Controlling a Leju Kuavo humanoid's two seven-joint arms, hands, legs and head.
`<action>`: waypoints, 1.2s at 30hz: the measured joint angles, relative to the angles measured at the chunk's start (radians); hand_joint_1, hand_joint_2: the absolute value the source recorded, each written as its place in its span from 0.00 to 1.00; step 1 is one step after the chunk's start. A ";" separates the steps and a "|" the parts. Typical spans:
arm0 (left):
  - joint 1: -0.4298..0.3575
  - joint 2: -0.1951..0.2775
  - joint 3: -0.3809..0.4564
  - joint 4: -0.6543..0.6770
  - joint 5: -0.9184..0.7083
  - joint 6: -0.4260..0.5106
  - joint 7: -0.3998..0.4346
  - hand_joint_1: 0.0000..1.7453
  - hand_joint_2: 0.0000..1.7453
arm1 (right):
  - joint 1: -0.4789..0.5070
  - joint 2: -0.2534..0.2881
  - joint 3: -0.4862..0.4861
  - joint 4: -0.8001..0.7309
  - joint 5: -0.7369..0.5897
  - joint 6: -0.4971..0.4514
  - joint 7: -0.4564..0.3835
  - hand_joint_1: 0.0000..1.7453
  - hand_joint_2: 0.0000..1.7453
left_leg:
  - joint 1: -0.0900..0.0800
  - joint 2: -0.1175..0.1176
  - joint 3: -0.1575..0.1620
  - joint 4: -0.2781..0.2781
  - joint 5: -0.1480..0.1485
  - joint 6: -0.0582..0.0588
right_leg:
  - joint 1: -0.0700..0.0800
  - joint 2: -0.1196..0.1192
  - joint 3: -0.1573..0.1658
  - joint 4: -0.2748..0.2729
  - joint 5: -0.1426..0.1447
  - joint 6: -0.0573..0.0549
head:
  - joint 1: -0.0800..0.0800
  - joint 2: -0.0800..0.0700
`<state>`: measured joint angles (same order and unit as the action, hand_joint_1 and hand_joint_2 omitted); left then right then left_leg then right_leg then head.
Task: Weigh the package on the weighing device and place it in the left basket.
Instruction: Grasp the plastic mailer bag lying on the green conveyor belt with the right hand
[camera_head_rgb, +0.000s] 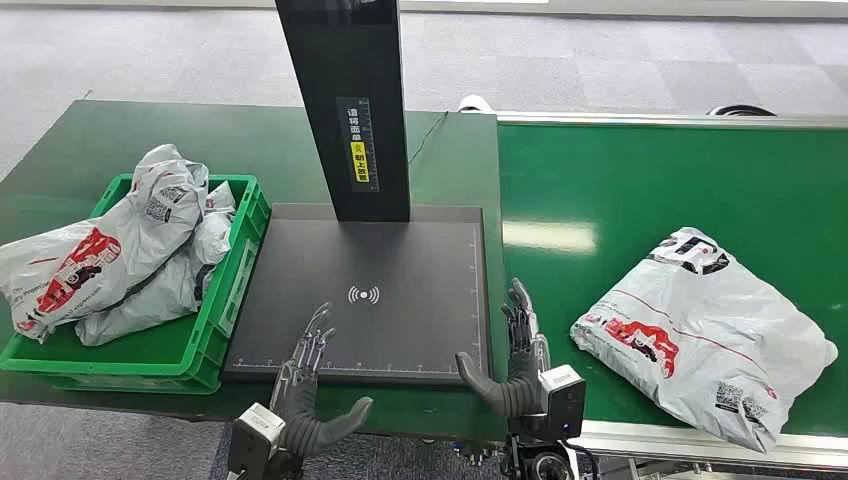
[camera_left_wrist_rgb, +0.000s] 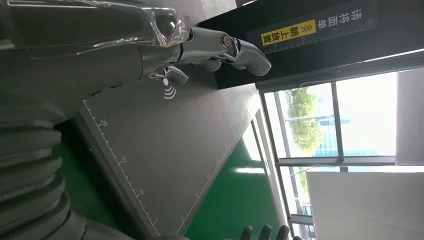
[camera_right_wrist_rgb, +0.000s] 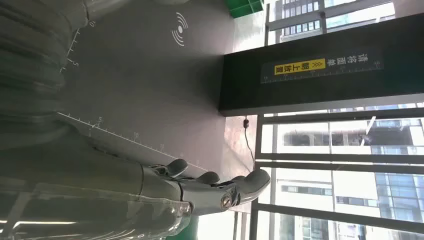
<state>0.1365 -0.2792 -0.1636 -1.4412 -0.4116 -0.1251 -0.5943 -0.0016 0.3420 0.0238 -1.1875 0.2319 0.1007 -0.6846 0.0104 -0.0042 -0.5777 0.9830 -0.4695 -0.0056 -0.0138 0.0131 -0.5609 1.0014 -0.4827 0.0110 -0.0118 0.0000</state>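
Observation:
A white plastic package (camera_head_rgb: 705, 335) with red and black print lies on the green belt at the right. The dark weighing plate (camera_head_rgb: 390, 290) with a wireless symbol sits in the middle, bare, under a black post (camera_head_rgb: 350, 100). The green basket (camera_head_rgb: 232, 290) stands at the left with several similar packages (camera_head_rgb: 110, 255) piled in it. My left hand (camera_head_rgb: 310, 385) hovers at the plate's near left edge, fingers spread, holding nothing. My right hand (camera_head_rgb: 515, 355) is at the plate's near right corner, fingers straight and apart, also holding nothing. The left wrist view shows the left hand's fingers (camera_left_wrist_rgb: 220, 47) stretched over the plate (camera_left_wrist_rgb: 165, 145); the right wrist view shows the right hand's fingers (camera_right_wrist_rgb: 220, 187) likewise.
The green belt (camera_head_rgb: 620, 190) with a metal rail runs along the right half. A green table (camera_head_rgb: 130, 140) carries the basket and the plate. One package hangs over the basket's left rim. Grey carpet lies beyond the table.

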 joint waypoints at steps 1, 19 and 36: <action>0.000 0.000 0.000 0.000 0.000 0.001 0.000 0.00 1.00 | 0.000 0.000 0.000 0.000 0.001 0.000 0.000 0.00 1.00 | 0.000 0.000 0.000 0.000 0.000 0.000 | 0.000 0.000 0.000 0.000 0.000 0.000 | 0.000 0.000; 0.024 0.000 0.004 -0.026 0.009 -0.010 0.009 0.00 1.00 | -0.106 -0.219 -0.056 0.092 1.317 -0.624 1.109 0.00 1.00 | -0.001 -0.004 0.001 0.000 0.000 0.001 | -0.001 -0.005 0.002 0.000 0.000 0.001 | 0.000 0.000; 0.021 0.000 0.002 -0.046 0.016 -0.021 0.023 0.00 1.00 | -0.207 -0.367 -0.393 0.351 1.313 -0.535 1.106 0.00 1.00 | -0.001 -0.006 0.001 0.001 0.000 0.001 | -0.001 -0.005 0.003 0.000 -0.001 0.001 | 0.000 0.000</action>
<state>0.1578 -0.2792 -0.1617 -1.4870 -0.3960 -0.1465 -0.5718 -0.2085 -0.0246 -0.3692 -0.8370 1.5450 -0.4345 0.4213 0.0096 -0.0103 -0.5770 0.9835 -0.4693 -0.0049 -0.0152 0.0080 -0.5580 1.0010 -0.4834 0.0124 -0.0123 0.0000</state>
